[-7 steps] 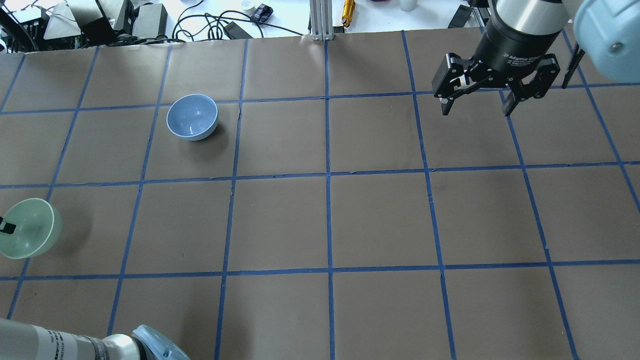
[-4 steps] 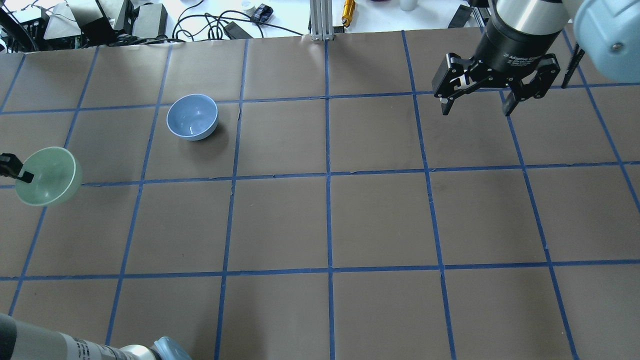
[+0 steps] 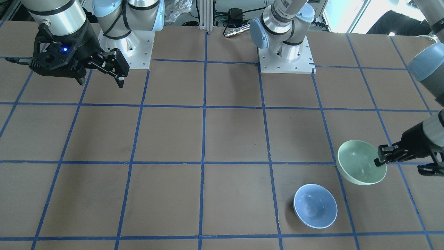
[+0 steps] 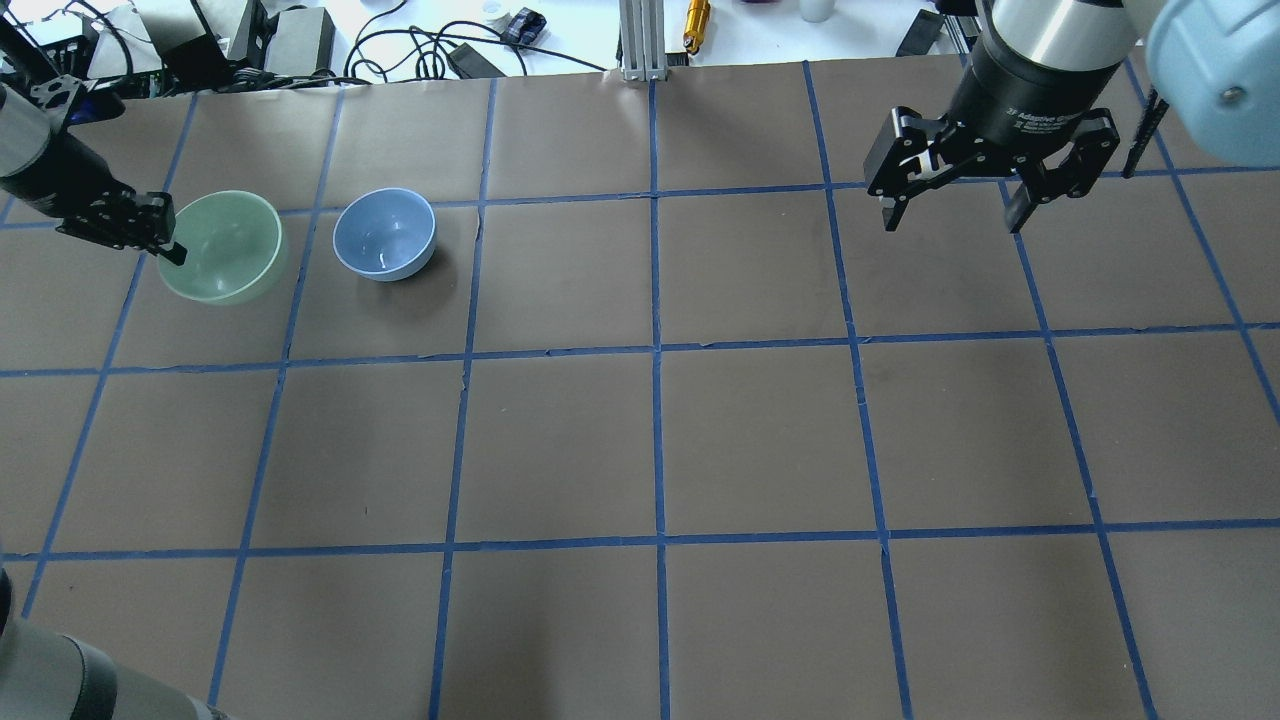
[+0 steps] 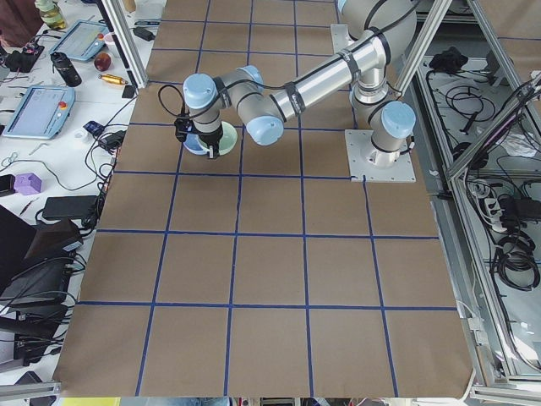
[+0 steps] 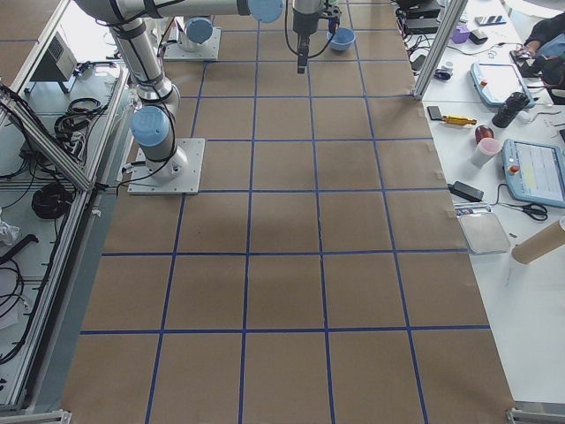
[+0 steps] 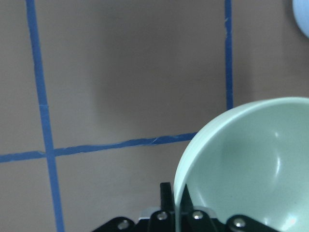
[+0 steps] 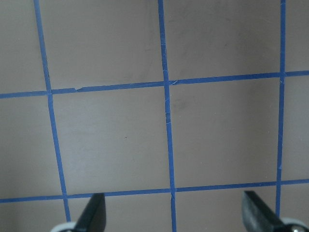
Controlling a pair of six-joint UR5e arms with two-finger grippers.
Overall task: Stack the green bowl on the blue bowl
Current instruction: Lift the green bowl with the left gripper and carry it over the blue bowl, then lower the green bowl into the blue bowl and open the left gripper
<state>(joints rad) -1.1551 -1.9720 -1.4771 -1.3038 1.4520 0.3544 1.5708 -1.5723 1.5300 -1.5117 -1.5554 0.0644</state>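
**Green bowl gripped, not yet over the blue one**

From where I stood, the first half of the job looked done. The left gripper had its fingers pinched on the rim of the green bowl, one finger inside the wall and one outside, as the wrist camera showed it. The bowl jutted out from the fingertips, mouth up and a little tilted. Its shadow sat offset on the table, so I judged it to be held clear of the surface rather than resting on it.

The blue bowl stood upright and empty on the table, just past the far side of the green bowl from the fingers. The two rims were near each other but apart, with a strip of table between them. Nothing was nested yet.

The right gripper hung well away from both bowls with its fingers spread wide and nothing between them. It seemed to have no part in this.

What was left, as I read it: bring the green bowl across until it was centred above the blue one, lower it in, and let go of the rim. The tilt would need watching, since a rim-pinched bowl set down crooked could clip the blue bowl's edge.
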